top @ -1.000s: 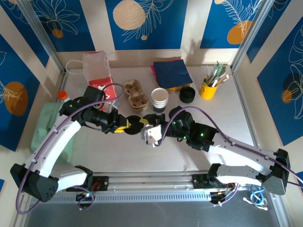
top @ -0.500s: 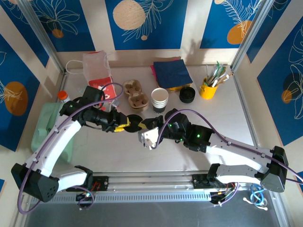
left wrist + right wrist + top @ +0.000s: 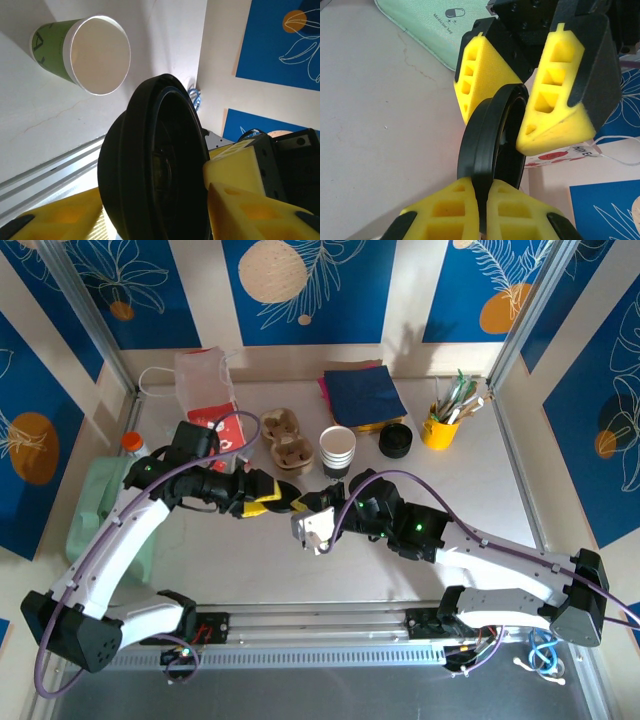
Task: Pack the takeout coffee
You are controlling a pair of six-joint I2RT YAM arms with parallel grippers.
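Right wrist: right gripper (image 3: 482,187) clamps black lid (image 3: 485,140) by its bottom edge; left gripper (image 3: 499,130) parted, straddling top edge. Coffee cup (image 3: 337,450) just beyond; tabletop (image 3: 300,580) open nearer.

Cup (image 3: 337,451) hemmed: carrier (image 3: 286,441) left; left claw (image 3: 274,502), right claw (image 3: 303,502) with black lid (image 3: 287,502) in front; another black lid right.

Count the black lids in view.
2. One black lid is pinched on edge by the right gripper; a second black lid sits by the yellow pot, possibly a stack hiding more.
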